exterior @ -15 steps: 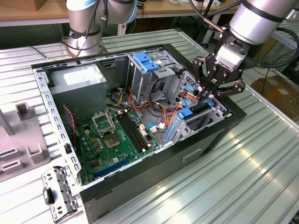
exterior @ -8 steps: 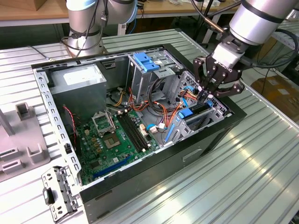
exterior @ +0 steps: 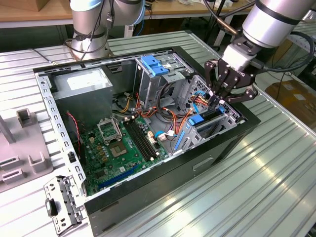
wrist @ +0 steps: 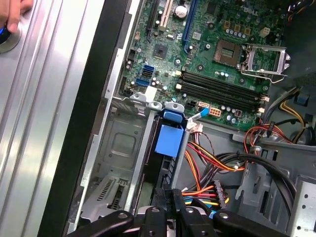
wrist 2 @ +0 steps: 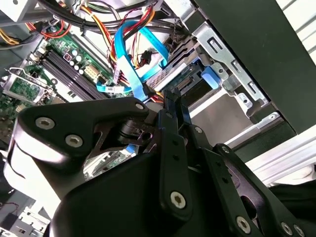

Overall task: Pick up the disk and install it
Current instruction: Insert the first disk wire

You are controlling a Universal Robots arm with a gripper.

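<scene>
Gripping the disk edge-on with the pincer clamped narrow on its rear edge, keeping it upright in the drive cage slot, blue carrier tab toward the motherboard

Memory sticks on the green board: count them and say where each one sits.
0. No memory sticks lie in the long slots next to the processor socket, seen in the first wrist view and the exterior view. Cables may hide other slots.

The disk sits mostly hidden inside its drive bay.
</scene>
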